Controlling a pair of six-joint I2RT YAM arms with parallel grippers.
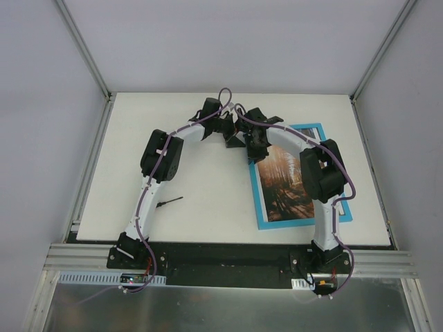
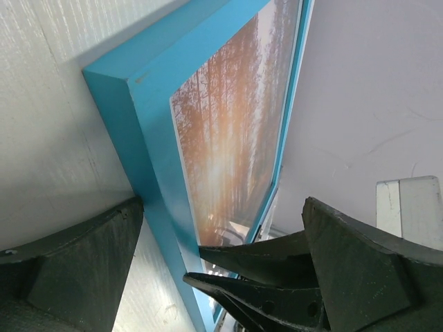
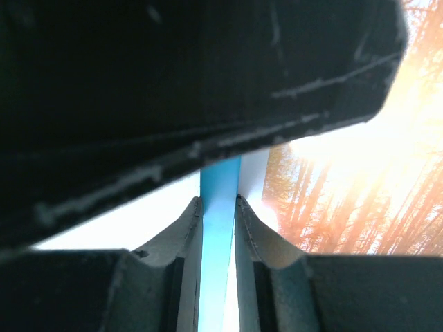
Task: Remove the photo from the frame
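The turquoise frame point(image 1: 304, 223) lies at the right of the table with the forest photo point(image 1: 284, 183) inside it, face up. My right gripper point(image 1: 255, 143) is shut on the frame's far left rail point(image 3: 219, 187), one finger on each side, next to the photo point(image 3: 360, 173). In the left wrist view the frame point(image 2: 138, 124) lies flat on the table, with the photo point(image 2: 228, 117) still in it. My left gripper point(image 1: 225, 129) is open beside that corner; its wide-spread fingers point(image 2: 69, 277) stand on either side of the rail and the right gripper's fingers point(image 2: 277, 270).
A small dark stick-like object point(image 1: 170, 201) lies on the white table point(image 1: 180, 117) near the left arm. Grey walls with metal posts close in the table at the back and both sides. The two wrists are close together at the table's middle back.
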